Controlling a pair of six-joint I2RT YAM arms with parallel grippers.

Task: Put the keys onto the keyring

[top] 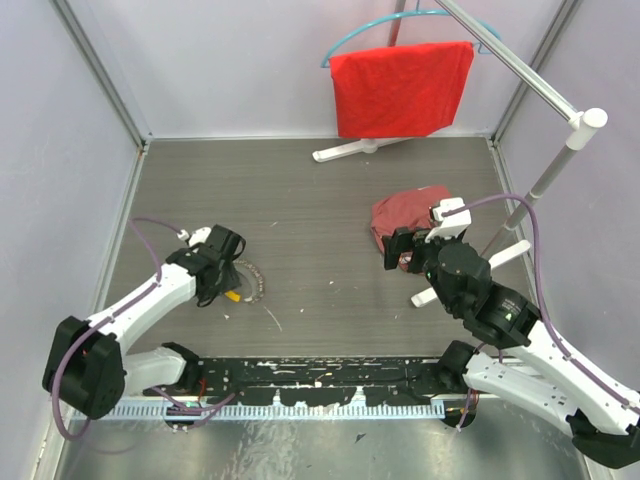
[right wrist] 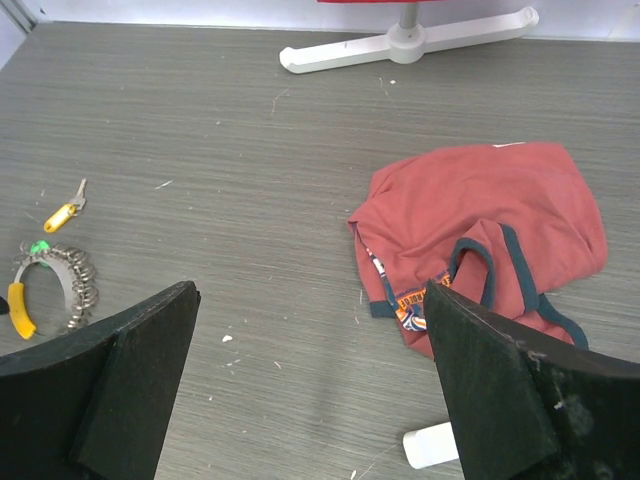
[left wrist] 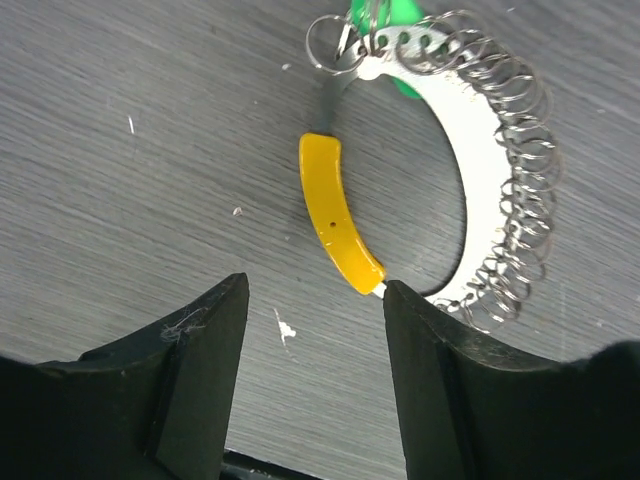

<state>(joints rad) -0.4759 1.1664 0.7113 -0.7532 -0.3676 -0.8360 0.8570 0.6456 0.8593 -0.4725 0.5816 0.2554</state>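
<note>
Your left gripper [left wrist: 315, 300] hangs just over the keyring [left wrist: 478, 170]. Its jaws are partly open with nothing between them. One fingertip [left wrist: 400, 300] sits right by the end of the ring's yellow piece [left wrist: 335, 215].

The keyring lies flat on the grey table [top: 320, 200], near the left arm. The green key [left wrist: 395, 12] is at the top of the ring. The picture's edge cuts it off, so you cannot tell if it is hooked on. The gold-orange key [right wrist: 62, 215] lies alone, near the ring but not touching.

Your right gripper [right wrist: 310, 300] is spread wide and holds nothing. It is beside a red shirt [right wrist: 480, 230].
</note>
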